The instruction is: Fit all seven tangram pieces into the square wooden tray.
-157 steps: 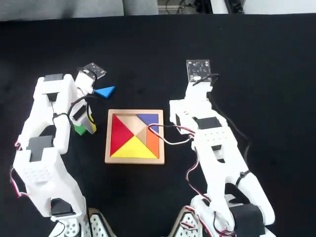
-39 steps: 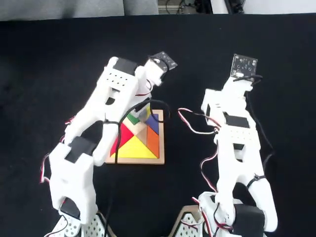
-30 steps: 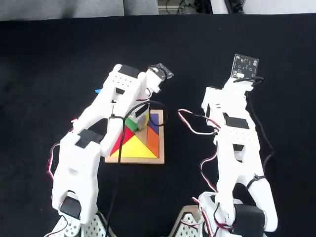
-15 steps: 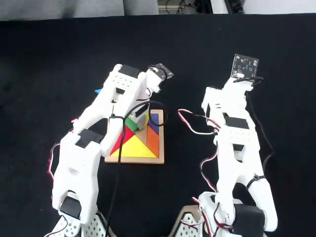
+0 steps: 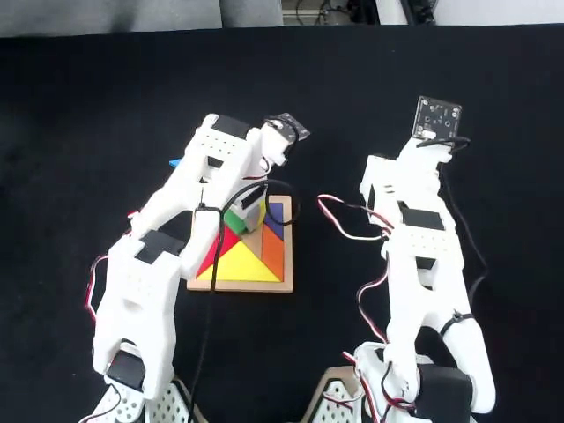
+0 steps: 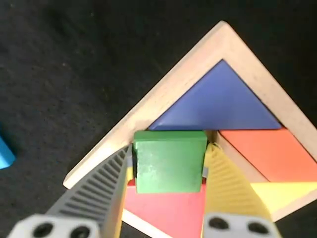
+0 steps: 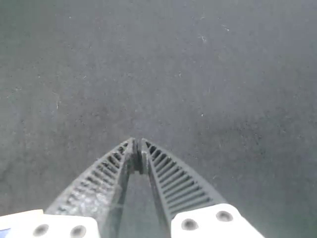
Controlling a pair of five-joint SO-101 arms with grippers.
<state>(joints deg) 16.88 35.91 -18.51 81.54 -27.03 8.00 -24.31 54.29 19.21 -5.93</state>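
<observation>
The left gripper (image 6: 169,148) is clamped on the green square (image 6: 170,166) at the tray (image 6: 163,88) corner, against the blue triangle (image 6: 218,104). A light blue piece (image 6: 4,151) lies outside the rim. The right gripper (image 7: 137,154), fingers together, is well apart over black cloth (image 7: 198,59).

The green square (image 6: 170,161) has been carried from the surface (image 5: 88,88) left of the wooden tray (image 6: 163,95) to over its corner, clamped in the jaws of the left gripper (image 6: 168,148). The right gripper (image 7: 137,148) has been drawn farther from the tray.

Seven tangram pieces (image 6: 170,161), one tray (image 6: 262,84)
</observation>
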